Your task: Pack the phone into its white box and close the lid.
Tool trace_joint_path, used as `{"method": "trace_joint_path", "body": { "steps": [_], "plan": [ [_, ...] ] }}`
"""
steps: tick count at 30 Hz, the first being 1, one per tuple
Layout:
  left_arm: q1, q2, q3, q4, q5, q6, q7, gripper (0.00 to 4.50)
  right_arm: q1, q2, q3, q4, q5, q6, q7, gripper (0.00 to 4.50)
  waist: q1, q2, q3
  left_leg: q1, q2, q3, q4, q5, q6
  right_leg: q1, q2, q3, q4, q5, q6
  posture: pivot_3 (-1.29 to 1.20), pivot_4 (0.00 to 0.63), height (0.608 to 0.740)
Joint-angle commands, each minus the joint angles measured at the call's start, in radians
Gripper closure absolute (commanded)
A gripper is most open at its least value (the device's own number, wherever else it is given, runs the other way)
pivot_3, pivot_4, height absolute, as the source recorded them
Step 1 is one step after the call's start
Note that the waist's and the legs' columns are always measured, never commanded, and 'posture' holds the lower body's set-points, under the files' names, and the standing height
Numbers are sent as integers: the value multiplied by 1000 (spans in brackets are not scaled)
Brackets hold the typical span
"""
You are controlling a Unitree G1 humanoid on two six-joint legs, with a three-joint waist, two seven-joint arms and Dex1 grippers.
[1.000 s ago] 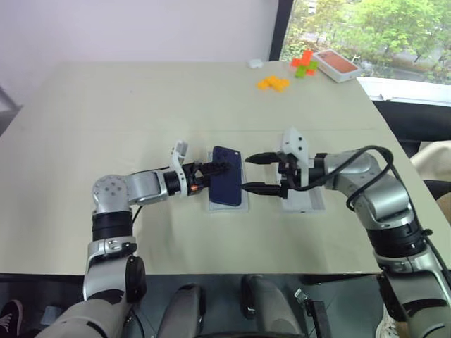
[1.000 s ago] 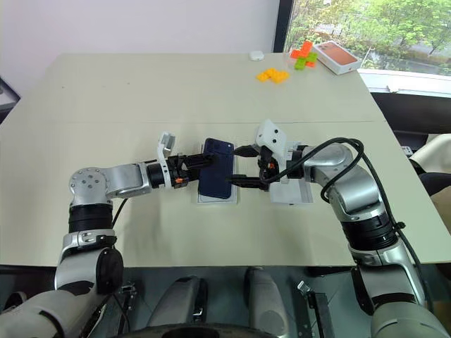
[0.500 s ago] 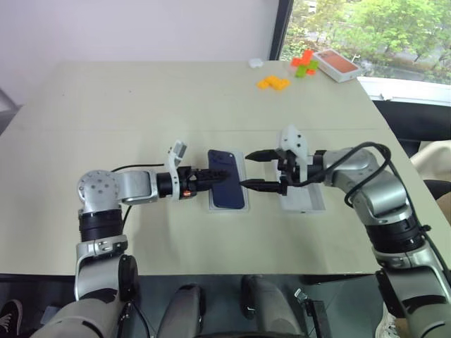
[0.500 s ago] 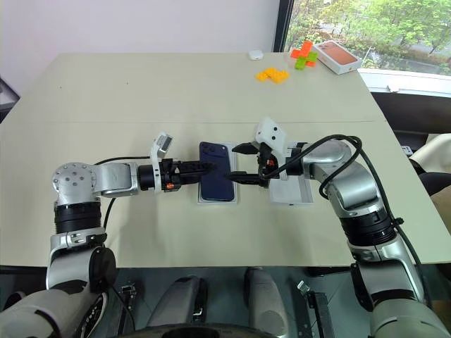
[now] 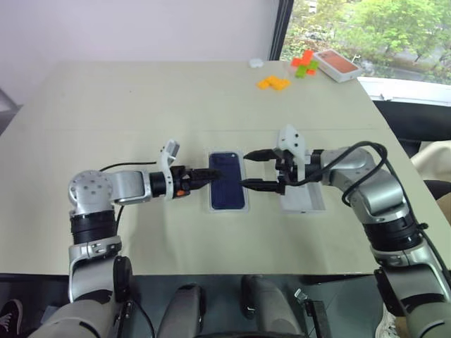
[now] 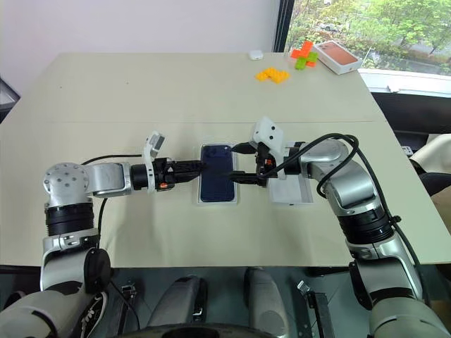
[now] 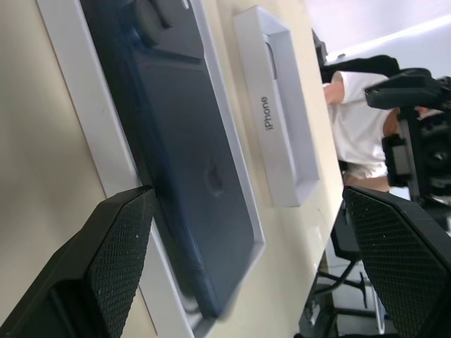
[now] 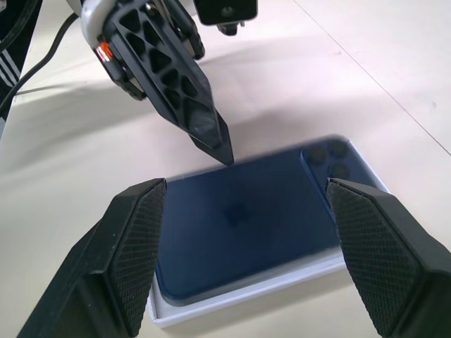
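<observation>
Since a second ago the phone (image 5: 227, 189) has gone from tilted, propped across the rim, to lying flat in the white box (image 5: 244, 208), and the left gripper (image 5: 213, 174) has drawn back toward its own side, fingers spread and holding nothing, tips just at the phone's left edge. The right gripper (image 5: 248, 169) hangs at the box's right edge, jaws released wide, one finger over the far corner and one over the near side, gripping nothing. Phone-in-box step looks done (back up, camera cluster at the far end). Next, by my reading: fetch the lid (image 5: 303, 197), lying open side up just right of the box under the right forearm, turn it over and seat it squarely. Left fingers should clear first. Far off by the window: orange blocks (image 5: 273, 83), green and orange-red pieces (image 5: 304, 63), an orange-topped white box (image 5: 337, 65), nothing in the way.
</observation>
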Motion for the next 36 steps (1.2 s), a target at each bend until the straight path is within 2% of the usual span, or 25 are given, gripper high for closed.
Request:
{"method": "trace_joint_path", "body": {
  "steps": [1, 5, 10, 16, 19, 24, 25, 26, 33, 36],
  "plan": [
    [-20, -26, -17, -5, 28, -41, -24, 38, -33, 22, -7, -4, 7, -14, -12, 685, 1, 0, 0, 0, 0, 0, 0, 0, 0, 0, 0, 0, 0, 0, 0, 0, 150, 740],
    [-21, -31, -18, -43, 18, -14, -38, 38, -43, 29, -4, 1, 3, -15, -13, 685, 1, 0, 0, 0, 0, 0, 0, 0, 0, 0, 0, 0, 0, 0, 0, 0, 150, 740],
    [9, 38, -42, -120, 56, -93, -123, 38, -48, 33, -22, 11, 15, -3, -28, 685, -3, 0, 0, 0, 0, 0, 0, 0, 0, -1, 0, 0, 0, 0, 0, 0, 150, 740],
    [79, 172, -122, -173, 198, -328, -331, 38, -12, 28, -30, 7, 15, -6, -52, 685, -1, 0, 0, 0, 0, 1, 0, 0, 0, -1, 0, 0, 0, 0, -1, 0, 150, 740],
    [125, 185, -145, -142, 242, -412, -405, 899, 7, 33, -13, 24, -22, -32, -80, 1596, 0, 0, 0, 0, 0, 1, 0, 0, 0, -1, 0, 0, -1, 0, -1, 0, 150, 740],
    [120, 130, -147, -119, 280, -503, -417, 3389, 22, 56, 42, 29, -78, -67, -113, 4088, 3, 0, 0, -1, 0, 1, 0, 0, 0, -1, 0, 0, -1, 0, -1, 0, 150, 740],
    [120, 123, -150, -127, 274, -500, -426, 3971, 24, 58, 48, 24, -82, -72, -113, 4500, 1, 0, 0, -1, 0, 1, 0, 0, 0, -1, 0, 0, -1, 0, -1, 0, 150, 740],
    [123, 120, -155, -137, 274, -498, -430, 4362, 25, 60, 51, 20, -84, -72, -114, 4500, 1, 0, 0, -1, 0, 1, 0, 0, 0, -1, 0, 0, -1, 0, 0, 0, 150, 740],
    [172, 221, -189, -168, 324, -566, -590, 4449, 23, 27, 28, 9, -89, -78, -96, 4500, -3, 0, 0, -1, 1, 1, 0, 0, 0, -1, 1, 0, 0, 0, -1, 0, 150, 740],
    [196, 271, -222, -163, 383, -649, -673, 3693, 25, 3, 21, -2, -82, -63, -80, 4500, -2, 0, 0, 0, 1, 1, 0, 0, 0, -1, 2, 0, 0, 0, -1, 0, 150, 740]
  ]
}}
